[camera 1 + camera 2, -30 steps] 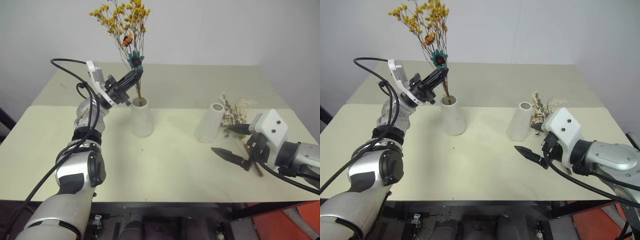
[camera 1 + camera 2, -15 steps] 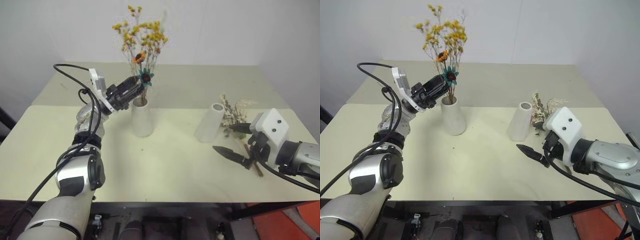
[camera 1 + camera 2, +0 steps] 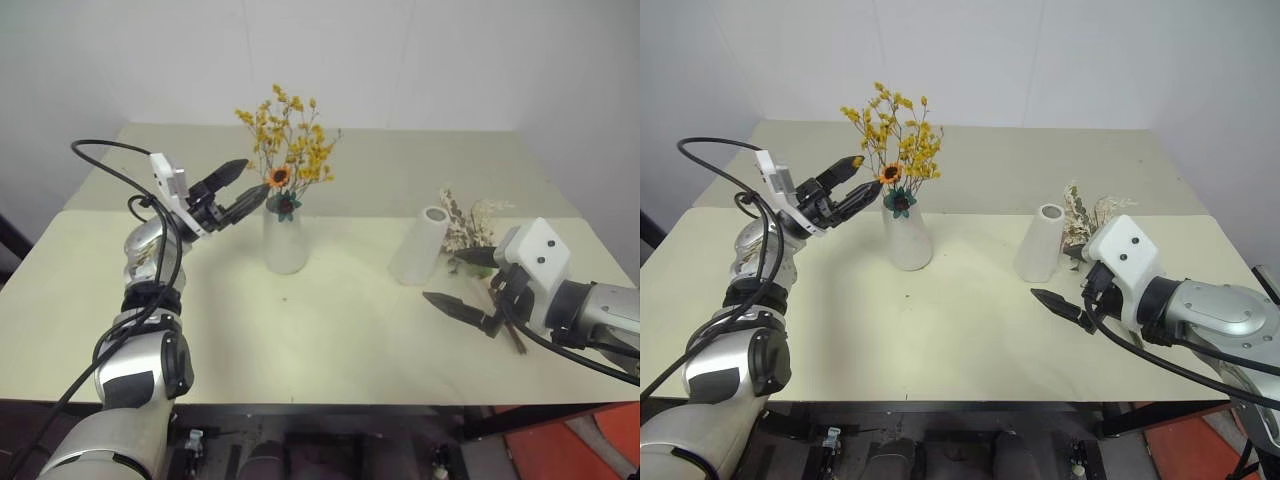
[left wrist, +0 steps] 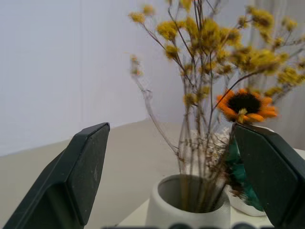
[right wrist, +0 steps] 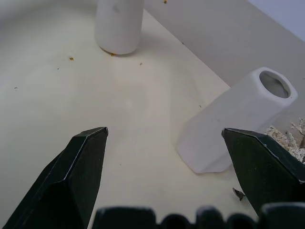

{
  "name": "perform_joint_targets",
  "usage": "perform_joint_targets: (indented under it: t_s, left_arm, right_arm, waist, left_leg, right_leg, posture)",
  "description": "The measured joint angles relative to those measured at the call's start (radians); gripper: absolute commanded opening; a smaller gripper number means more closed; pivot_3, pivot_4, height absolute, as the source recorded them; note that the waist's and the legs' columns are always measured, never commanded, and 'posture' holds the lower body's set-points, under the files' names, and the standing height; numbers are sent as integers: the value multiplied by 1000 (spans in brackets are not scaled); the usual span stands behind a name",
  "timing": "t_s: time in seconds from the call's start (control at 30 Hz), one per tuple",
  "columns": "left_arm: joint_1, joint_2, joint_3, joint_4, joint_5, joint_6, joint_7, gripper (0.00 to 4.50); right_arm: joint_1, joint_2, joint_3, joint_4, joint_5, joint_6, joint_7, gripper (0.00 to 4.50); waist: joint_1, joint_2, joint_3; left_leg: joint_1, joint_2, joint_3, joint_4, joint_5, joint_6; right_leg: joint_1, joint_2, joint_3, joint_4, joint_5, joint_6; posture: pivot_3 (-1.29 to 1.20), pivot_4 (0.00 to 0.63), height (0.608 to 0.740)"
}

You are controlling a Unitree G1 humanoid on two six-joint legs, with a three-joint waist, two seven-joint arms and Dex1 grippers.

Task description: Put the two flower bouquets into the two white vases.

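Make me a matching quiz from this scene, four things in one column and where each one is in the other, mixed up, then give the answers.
Things:
1. yellow bouquet
2. pale bouquet
3. left gripper
4. right gripper

Places or states:
A. lying on the table to the right of the empty vase
B. open, in front of the empty vase
C. standing in the left vase
D. open, beside the yellow flowers, holding nothing

Pairs: 1-C, 2-A, 3-D, 4-B
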Motion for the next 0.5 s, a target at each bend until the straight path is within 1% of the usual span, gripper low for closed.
perform_joint_targets:
  t_s: [0.1, 0.2, 0.33, 0.37, 0.5]
  left_arm:
    - [61, 19, -1, -126, -41, 67, -17, 4489]
    - [179, 60, -5, -334, -107, 186, -56, 4489]
    - [358, 142, 9, -630, -158, 285, -13, 4489]
    - [392, 166, 18, -690, -168, 314, 2, 4489]
    - [521, 331, 28, -964, -200, 455, 49, 4489]
  right_arm:
    - [0, 0, 1, 1, -8, -1, 2, 4500]
    - [0, 0, 1, 2, -8, -1, 1, 4500]
    - [8, 0, -14, -3, 3, 4, 0, 4500]
    - [10, 0, -21, -3, 8, 6, 1, 4500]
    - [35, -28, -88, 36, 11, 8, 24, 4500]
  waist:
    - [-2, 0, 0]
    - [-7, 0, 0]
    - [-3, 0, 0]
    - [-3, 0, 0]
    - [3, 0, 0]
  left_leg:
    - [0, 0, 0, 0, 0, 0]
    - [1, 1, 0, 0, 0, 0]
    - [1, 2, 0, 0, 0, 0]
    - [1, 2, 0, 0, 0, 0]
    - [1, 1, 1, 0, 0, 0]
  right_leg:
    - [0, 0, 0, 0, 0, 0]
    - [0, 1, 0, 0, 1, -1]
    - [0, 1, 0, 0, -1, 0]
    - [0, 1, 0, 0, -1, 1]
    - [1, 0, 0, -1, -3, 3]
  posture:
    - [0, 150, 740]
    - [0, 150, 740]
    - [0, 150, 740]
    - [0, 150, 740]
    - [0, 150, 740]
